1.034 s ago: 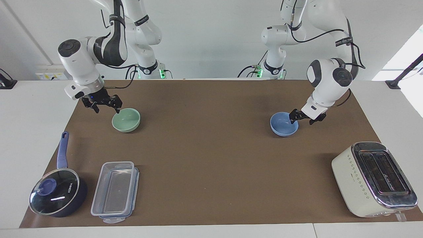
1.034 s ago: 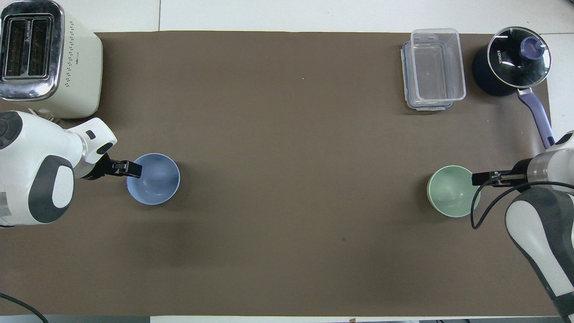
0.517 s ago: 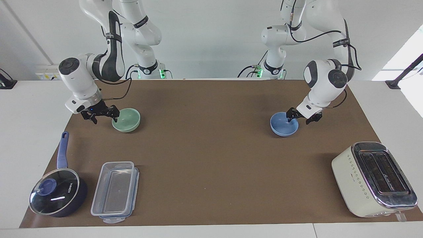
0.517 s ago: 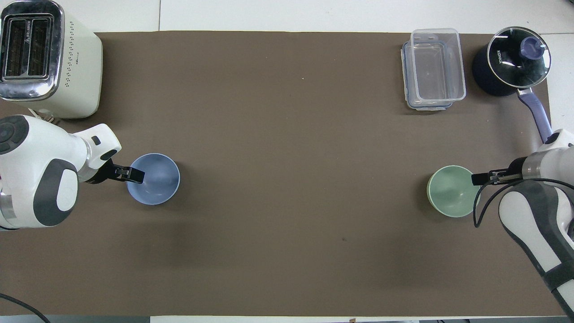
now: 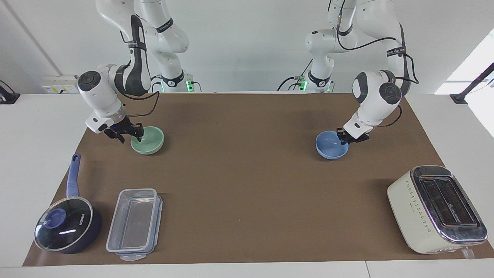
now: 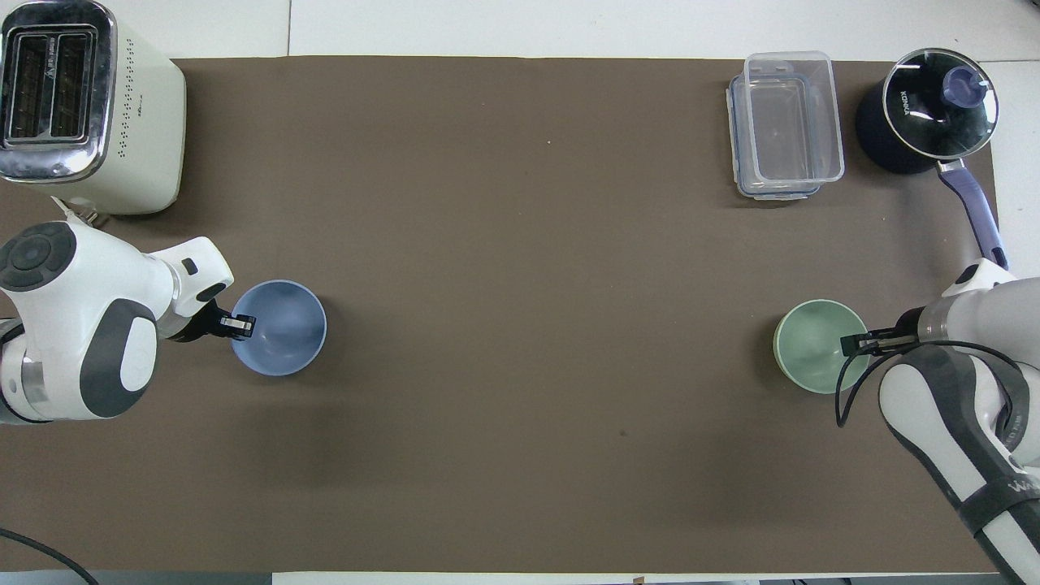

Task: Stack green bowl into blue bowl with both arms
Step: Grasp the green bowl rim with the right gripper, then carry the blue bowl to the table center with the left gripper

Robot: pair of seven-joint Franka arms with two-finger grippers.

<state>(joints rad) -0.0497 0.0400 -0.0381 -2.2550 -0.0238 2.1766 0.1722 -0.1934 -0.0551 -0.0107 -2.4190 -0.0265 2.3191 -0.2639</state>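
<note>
The pale green bowl [image 5: 149, 139] [image 6: 811, 348] stands upright on the brown mat toward the right arm's end of the table. My right gripper [image 5: 130, 136] [image 6: 847, 344] is low at its outer rim, open, with one finger inside the bowl and the other outside. The blue bowl [image 5: 327, 147] [image 6: 286, 331] stands upright toward the left arm's end. My left gripper [image 5: 343, 138] [image 6: 241, 326] is shut on the blue bowl's outer rim. Both bowls rest on the mat, far apart.
A cream toaster [image 5: 436, 208] [image 6: 81, 106] stands farther from the robots than the blue bowl. A clear plastic container [image 5: 135, 224] [image 6: 784, 122] and a dark-blue glass-lidded saucepan [image 5: 65, 227] [image 6: 926, 114] stand farther out than the green bowl. The brown mat [image 5: 247, 185] covers the table.
Both grippers came down onto the bowls' outer rims. The left one closed on the blue bowl's rim. The right one's fingers narrowed around the green bowl's rim. Neither bowl moved.
</note>
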